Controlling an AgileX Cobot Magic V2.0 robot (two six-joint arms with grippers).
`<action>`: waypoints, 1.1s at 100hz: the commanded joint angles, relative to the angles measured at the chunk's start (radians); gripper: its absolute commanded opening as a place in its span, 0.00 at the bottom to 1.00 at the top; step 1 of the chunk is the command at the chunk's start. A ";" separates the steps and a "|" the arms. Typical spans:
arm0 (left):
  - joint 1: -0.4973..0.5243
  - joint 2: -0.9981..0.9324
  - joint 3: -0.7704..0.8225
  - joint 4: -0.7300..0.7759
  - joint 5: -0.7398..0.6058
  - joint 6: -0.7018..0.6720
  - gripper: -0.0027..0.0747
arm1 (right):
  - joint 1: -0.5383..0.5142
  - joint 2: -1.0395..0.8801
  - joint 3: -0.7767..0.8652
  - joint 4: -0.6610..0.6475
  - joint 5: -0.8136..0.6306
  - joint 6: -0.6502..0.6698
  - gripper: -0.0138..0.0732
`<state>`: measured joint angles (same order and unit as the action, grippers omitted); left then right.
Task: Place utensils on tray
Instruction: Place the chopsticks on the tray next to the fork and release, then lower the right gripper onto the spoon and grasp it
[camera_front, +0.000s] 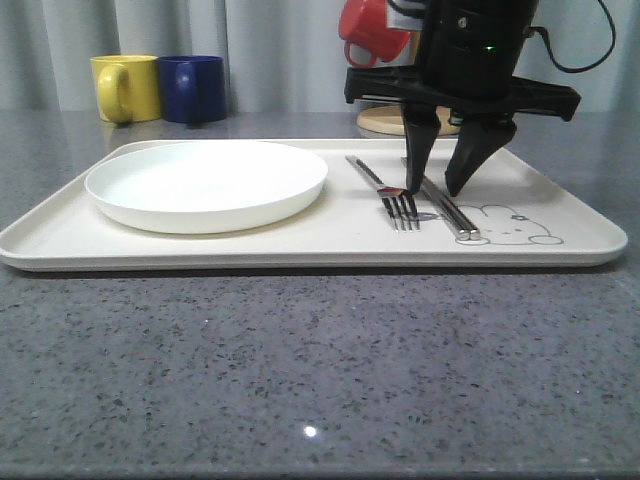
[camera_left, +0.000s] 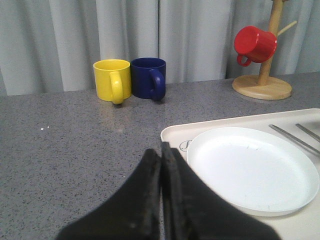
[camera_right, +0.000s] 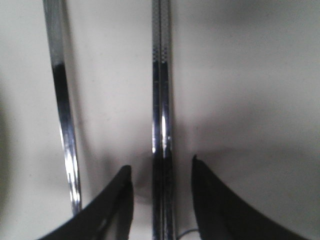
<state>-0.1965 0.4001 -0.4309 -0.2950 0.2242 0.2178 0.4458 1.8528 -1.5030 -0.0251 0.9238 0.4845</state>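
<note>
The cream tray holds a round white plate on its left half. Right of the plate lie a silver fork and a pair of flat metal chopsticks over the rabbit drawing. My right gripper hangs open just above the tray, its fingers straddling the chopsticks without touching them; the fork handle lies off to one side. My left gripper is shut and empty, held high above the table. A spoon is out of view.
A yellow mug and a blue mug stand behind the tray at the back left. A red mug hangs on a wooden mug stand at the back right. Bare grey countertop lies in front of the tray.
</note>
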 joint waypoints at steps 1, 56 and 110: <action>-0.001 0.004 -0.026 -0.004 -0.078 0.002 0.01 | 0.001 -0.044 -0.024 -0.012 -0.014 0.001 0.63; -0.001 0.004 -0.026 -0.004 -0.078 0.002 0.01 | -0.240 -0.204 -0.026 -0.114 0.095 -0.203 0.62; -0.001 0.004 -0.026 -0.004 -0.078 0.002 0.01 | -0.672 -0.175 -0.025 -0.066 0.156 -0.493 0.62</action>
<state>-0.1965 0.4001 -0.4309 -0.2950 0.2242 0.2178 -0.1968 1.7074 -1.5030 -0.0929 1.0983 0.0314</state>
